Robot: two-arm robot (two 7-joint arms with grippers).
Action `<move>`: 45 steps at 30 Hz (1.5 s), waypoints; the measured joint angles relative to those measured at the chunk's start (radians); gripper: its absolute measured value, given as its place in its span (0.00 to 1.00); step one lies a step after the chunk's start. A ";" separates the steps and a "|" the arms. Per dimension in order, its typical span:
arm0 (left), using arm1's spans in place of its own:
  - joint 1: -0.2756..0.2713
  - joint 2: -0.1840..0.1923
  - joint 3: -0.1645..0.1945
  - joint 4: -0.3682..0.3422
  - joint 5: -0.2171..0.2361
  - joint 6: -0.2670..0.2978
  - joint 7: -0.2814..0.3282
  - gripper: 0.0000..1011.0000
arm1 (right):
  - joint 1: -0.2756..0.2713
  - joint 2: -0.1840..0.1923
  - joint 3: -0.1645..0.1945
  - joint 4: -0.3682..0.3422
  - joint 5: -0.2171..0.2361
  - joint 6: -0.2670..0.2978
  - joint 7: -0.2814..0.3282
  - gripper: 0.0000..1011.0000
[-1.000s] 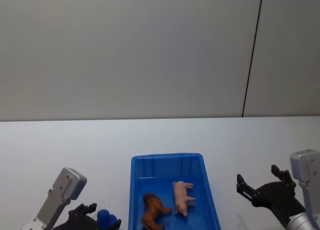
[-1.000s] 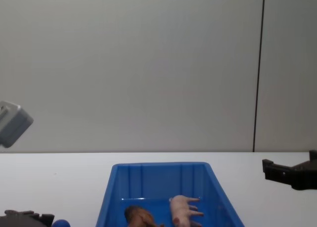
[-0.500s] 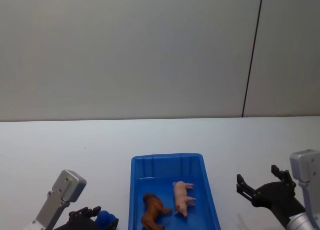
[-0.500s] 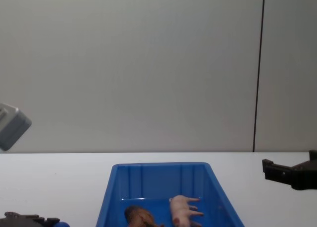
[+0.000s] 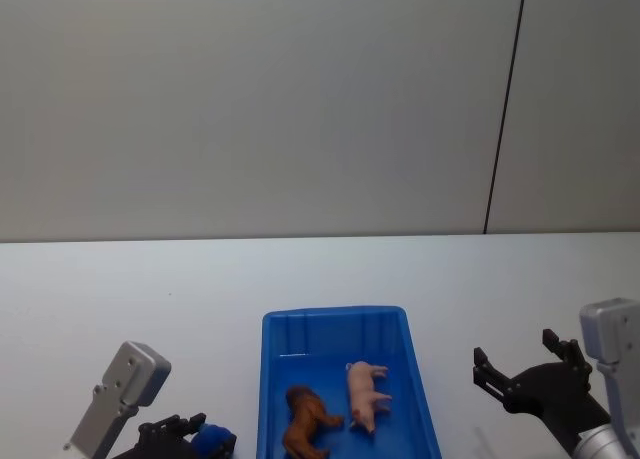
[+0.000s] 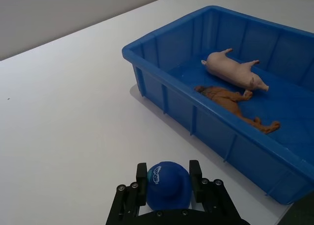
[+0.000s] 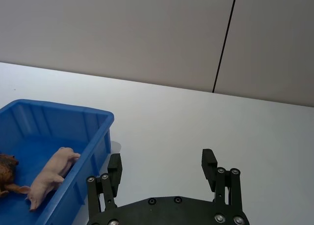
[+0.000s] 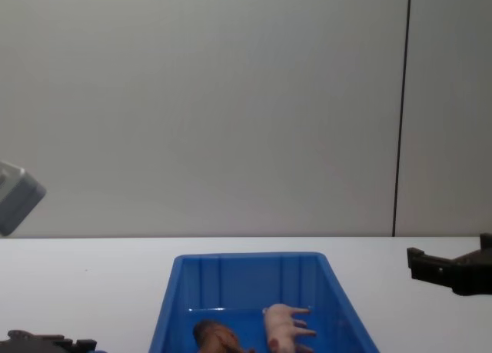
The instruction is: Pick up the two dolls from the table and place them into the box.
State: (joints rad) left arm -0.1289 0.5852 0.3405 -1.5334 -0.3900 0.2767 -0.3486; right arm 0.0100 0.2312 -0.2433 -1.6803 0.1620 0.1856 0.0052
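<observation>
Blue plastic fills the middle of my work: the rectangular bright blue plastic box [image 5: 345, 379] with ribbed inner walls sits on the flat white table [image 5: 320, 279] straight ahead of me. Both dolls lie inside it on their sides. The smooth pale pink pig doll [image 5: 366, 395] is toward my right, and the shaggy reddish-brown lion doll [image 5: 306, 422] lies just beside it toward my left, nearer to me. From my left wrist I see the pig's head close to one of the lion's legs; I cannot tell whether they touch.

My left hand [image 6: 169, 188] is low at the near left of the table, beside the box's left wall. Its black fingers [image 6: 195, 175] are closed on a small round blue ball [image 6: 168, 184], one on each side, pressing against it. In the head view the ball [image 5: 212, 440] shows between the fingertips just left of the box.

My right hand [image 7: 162, 168] hovers above bare table to the right of the box, well apart from it. Its black fingers [image 7: 209, 162] are spread wide with nothing between them.
</observation>
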 joint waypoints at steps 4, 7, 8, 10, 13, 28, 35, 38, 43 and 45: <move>0.003 0.000 0.000 0.000 -0.003 -0.007 0.004 0.49 | 0.000 0.000 0.000 0.000 0.000 0.000 0.000 0.99; 0.005 0.000 -0.001 -0.001 -0.005 -0.013 0.008 0.46 | 0.000 0.000 0.000 0.000 0.000 0.000 0.000 0.99; 0.005 0.000 -0.001 -0.001 -0.006 -0.014 0.009 0.43 | 0.000 0.000 0.000 0.000 0.000 0.000 0.000 0.99; 0.006 0.000 -0.001 -0.001 -0.006 -0.015 0.010 0.42 | 0.000 0.000 0.000 0.000 0.000 0.000 0.000 0.99; 0.007 -0.001 -0.001 -0.001 -0.006 -0.018 0.013 0.39 | 0.000 0.000 0.000 0.000 0.000 0.000 0.000 0.99; 0.007 -0.004 -0.001 -0.001 0.004 -0.017 0.022 0.30 | 0.000 0.000 0.000 0.000 0.000 0.000 0.000 0.99; 0.007 -0.002 -0.005 -0.006 0.008 -0.026 0.033 0.26 | 0.000 0.000 0.000 0.000 0.000 0.000 0.000 0.99; 0.007 0.001 -0.009 -0.014 0.009 -0.037 0.040 0.24 | 0.000 0.000 0.000 0.000 0.000 0.000 0.000 0.99; 0.006 0.008 -0.018 -0.034 0.011 -0.054 0.053 0.22 | 0.000 0.000 0.000 0.000 0.000 0.000 0.000 0.99; 0.003 0.012 -0.025 -0.050 0.012 -0.065 0.059 0.20 | 0.000 0.000 0.000 0.000 0.000 0.000 0.000 0.99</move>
State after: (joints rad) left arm -0.1257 0.5972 0.3157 -1.5837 -0.3775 0.2117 -0.2897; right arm 0.0100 0.2312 -0.2433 -1.6804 0.1621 0.1856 0.0052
